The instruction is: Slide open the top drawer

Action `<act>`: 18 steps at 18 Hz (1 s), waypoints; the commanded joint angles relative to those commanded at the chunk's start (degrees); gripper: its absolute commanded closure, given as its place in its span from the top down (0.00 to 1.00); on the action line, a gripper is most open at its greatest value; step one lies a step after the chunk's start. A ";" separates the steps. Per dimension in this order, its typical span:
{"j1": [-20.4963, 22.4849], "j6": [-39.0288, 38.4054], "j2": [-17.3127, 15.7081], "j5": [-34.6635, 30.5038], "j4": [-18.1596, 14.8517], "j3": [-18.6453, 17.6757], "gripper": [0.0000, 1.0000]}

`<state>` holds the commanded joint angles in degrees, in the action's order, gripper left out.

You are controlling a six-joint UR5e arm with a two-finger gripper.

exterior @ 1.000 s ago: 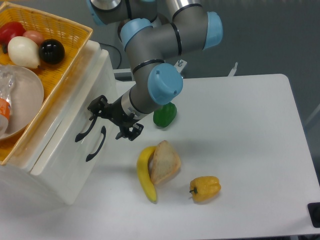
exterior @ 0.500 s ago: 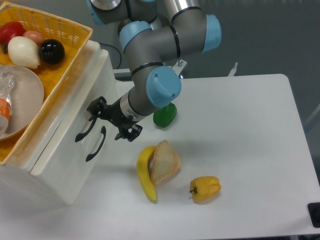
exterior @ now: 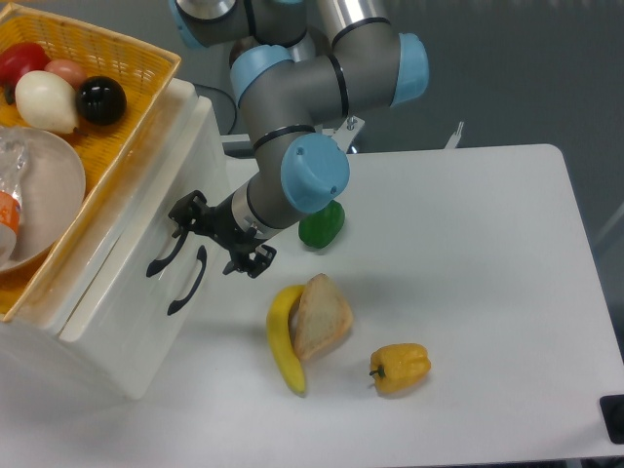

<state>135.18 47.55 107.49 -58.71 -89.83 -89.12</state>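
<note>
None of the pull is done: gripper (exterior: pixel 199 234), fingers apart, sits at the shut top drawer's (exterior: pixel 146 210) handle (exterior: pixel 168 253).

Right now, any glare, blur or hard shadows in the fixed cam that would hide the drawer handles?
Fixed camera: sharp overall, no motion blur on the gripper. Soft diffuse light; only faint shadows under the banana and yellow pepper. The white cabinet is bright and low in contrast, so drawer seams are faint, but the top drawer handle and the lower handle stand out black. The gripper partly overlaps the top handle.
</note>
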 joint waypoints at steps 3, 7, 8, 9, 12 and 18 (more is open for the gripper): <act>0.00 0.18 0.00 0.00 0.09 0.09 1.00; 0.00 0.35 0.00 0.00 0.79 0.18 1.00; 0.00 0.35 0.00 -0.18 0.97 0.18 1.00; 0.00 0.35 0.00 -0.87 1.06 0.18 1.00; 0.00 0.35 0.00 -1.93 1.67 0.18 1.00; -0.09 0.88 -0.35 -4.74 2.55 0.26 1.00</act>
<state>135.09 48.43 107.14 -63.45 -87.28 -88.86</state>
